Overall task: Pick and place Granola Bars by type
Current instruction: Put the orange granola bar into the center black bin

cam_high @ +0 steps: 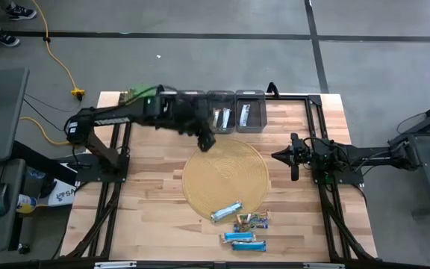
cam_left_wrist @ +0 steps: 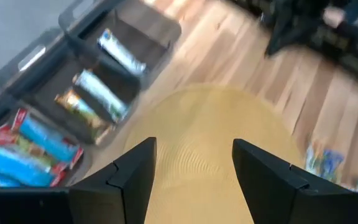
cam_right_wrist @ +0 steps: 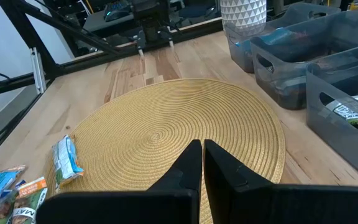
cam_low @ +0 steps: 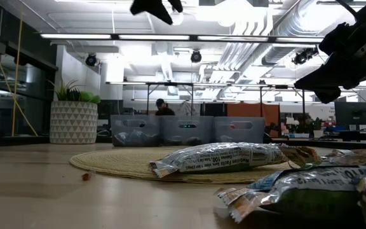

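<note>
— Wooden table first, then the round woven mat, then the 3 grey bins along the far edge. Where do we stand?

— Our left gripper hangs over the far edge of the mat, just in front of the bins, fingers half open with nothing between them. Our right gripper waits at the right side of the table, fingers pressed together and empty.

— And the Granola Bars?

— Several already lie in the bins; the left wrist view shows red-and-blue ones in 1 bin, a gold and a silvery one in the next, 1 silvery one in the last. About 4 remain loose at the near side: a silvery bar on the mat's near edge, the others on bare wood just beyond it.

— So the step, as we judge it, is going for the next bar

— Yes. We'd take the silvery one first, since it lies apart from the rest. We should turn the fingers across its narrow width, come straight down, and close on its middle; foil is slippery, and the neighbours are close enough to snag
</note>
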Robot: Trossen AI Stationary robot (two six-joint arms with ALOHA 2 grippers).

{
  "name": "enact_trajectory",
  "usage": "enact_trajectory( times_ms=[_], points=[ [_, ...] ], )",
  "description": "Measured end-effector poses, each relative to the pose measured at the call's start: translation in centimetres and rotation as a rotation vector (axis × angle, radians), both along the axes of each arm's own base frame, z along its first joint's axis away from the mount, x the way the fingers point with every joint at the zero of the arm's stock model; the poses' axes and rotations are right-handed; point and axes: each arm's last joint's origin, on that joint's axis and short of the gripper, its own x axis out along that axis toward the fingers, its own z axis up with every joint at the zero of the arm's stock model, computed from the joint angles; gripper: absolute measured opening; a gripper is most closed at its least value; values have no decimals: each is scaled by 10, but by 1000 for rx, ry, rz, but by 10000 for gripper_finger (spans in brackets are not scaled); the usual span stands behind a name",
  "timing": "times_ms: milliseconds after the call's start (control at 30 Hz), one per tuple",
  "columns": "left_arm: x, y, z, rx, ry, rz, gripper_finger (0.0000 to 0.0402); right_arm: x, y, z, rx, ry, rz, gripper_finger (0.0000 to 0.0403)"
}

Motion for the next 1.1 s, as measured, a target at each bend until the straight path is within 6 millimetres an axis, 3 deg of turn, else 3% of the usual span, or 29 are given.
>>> enact_trajectory(
  times_ms=[333,500,800,1100],
  points=[
    [5,-62,-6,105,19,-49,208,0,0,0,0,0,0,0],
    [15,-85,-22,155,86,-148,208,0,0,0,0,0,0,0],
    [52,-123,-70,149,152,-218,208,0,0,0,0,2,0,0],
    [87,-145,-121,38,163,-151,208,1,0,-2,0,14,0,0]
  ],
)
